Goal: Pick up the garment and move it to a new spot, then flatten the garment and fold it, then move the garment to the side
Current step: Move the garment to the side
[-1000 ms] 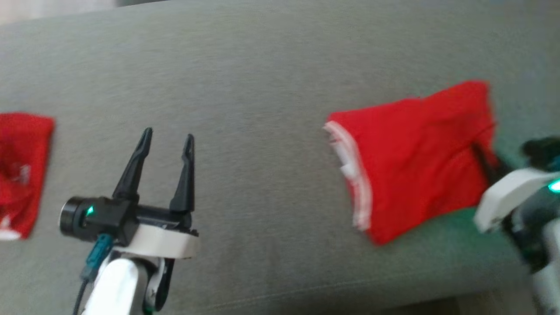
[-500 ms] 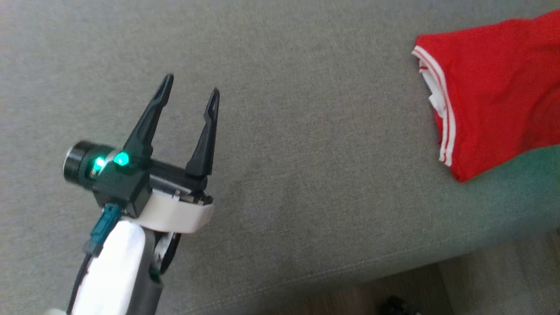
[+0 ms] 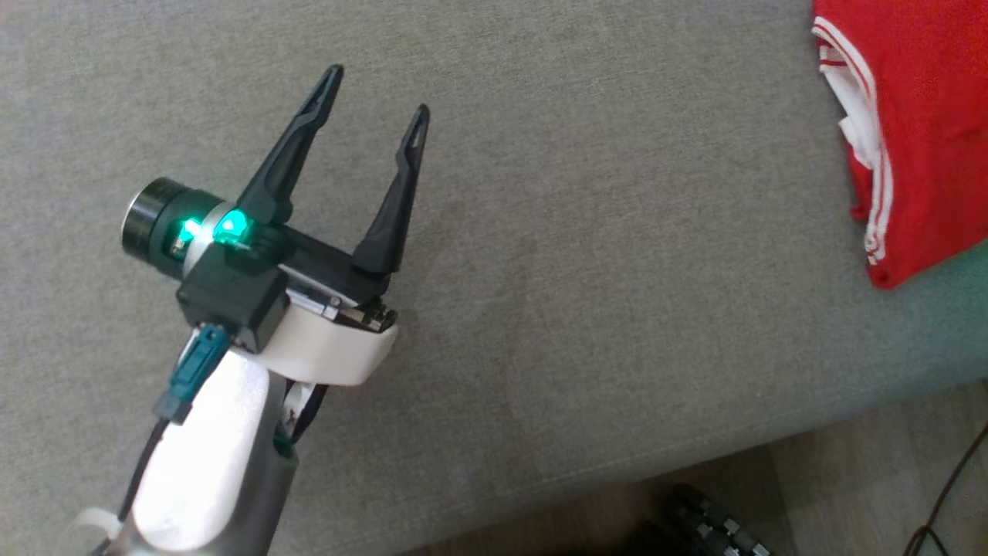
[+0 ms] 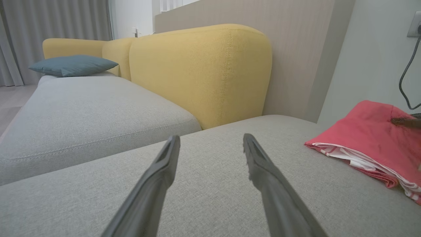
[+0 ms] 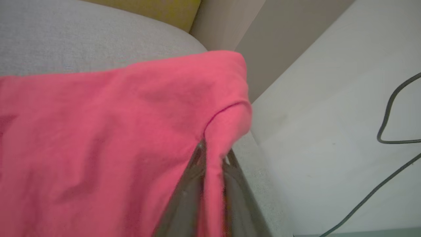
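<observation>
Nearest, in the right wrist view, found the right jaws pressed close on a thin ridge of the garment [image 5: 98, 131], with red cloth pinched between them. Feared a snag there on release: cloth clinging to one jaw during withdrawal, enough to lift the top layer and undo the fold. Noted that pinched corner lying right at the end of the seat [image 5: 82, 39], just beside the wall [image 5: 329, 98]. Judged a small outward tug enough to pull it over the edge, into the gap or down to the floor [image 3: 849, 479].

Further out, in the head view, saw the left jaws spread wide and empty at the end of the left arm [image 3: 208, 448]. Placed them over bare seat, well apart from the garment at the upper right. Expected no steadying from that side against a slip.

From the left wrist view, spotted white striped layers [image 4: 358, 161] poking out of the garment's open side. Took that for a loose stack, apt to slide apart under any drag.

Farthest, marked a dark cable [image 5: 388, 131] against the wall. Counted a wide outward swing of the right arm as a chance of hooking it.
</observation>
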